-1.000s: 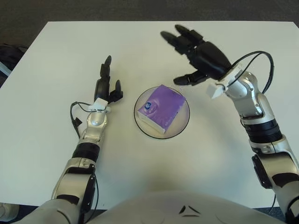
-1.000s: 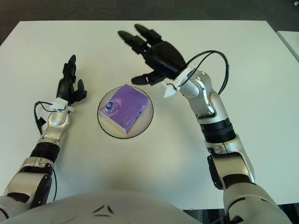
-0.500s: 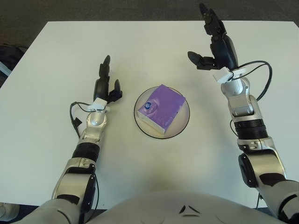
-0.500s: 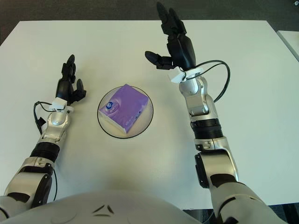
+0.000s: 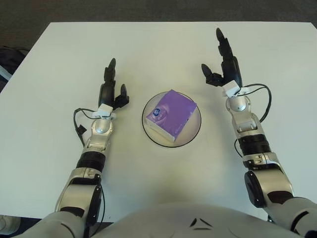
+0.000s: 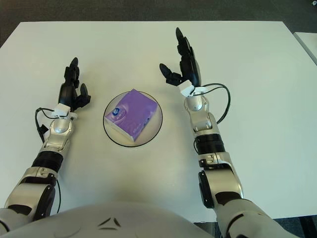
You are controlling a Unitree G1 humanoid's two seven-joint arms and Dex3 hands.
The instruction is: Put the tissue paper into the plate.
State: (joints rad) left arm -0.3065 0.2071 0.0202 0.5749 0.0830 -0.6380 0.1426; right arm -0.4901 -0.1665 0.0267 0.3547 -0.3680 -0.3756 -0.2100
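White worktop (image 5: pixel 59 64) fills the view. Plate (image 5: pixel 193 133) sits mid-worktop, toward the near edge; purple tissue pack (image 5: pixel 172 115) lies inside it, skewed. Right hand (image 5: pixel 224 64) right of plate, fingers spread, empty. Left hand (image 5: pixel 111 90) left of plate, fingers loose, empty

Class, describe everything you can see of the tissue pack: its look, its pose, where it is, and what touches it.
The tissue pack is a flat, purple, soft-looking rectangular packet with a round blue-and-white label near one corner and a white lower edge. It lies flat in the plate, turned diagonally, filling most of it, with the corners near the dark rim. Only the plate touches it. The left hand and right hand, both open, show on the table either side, apart from it.
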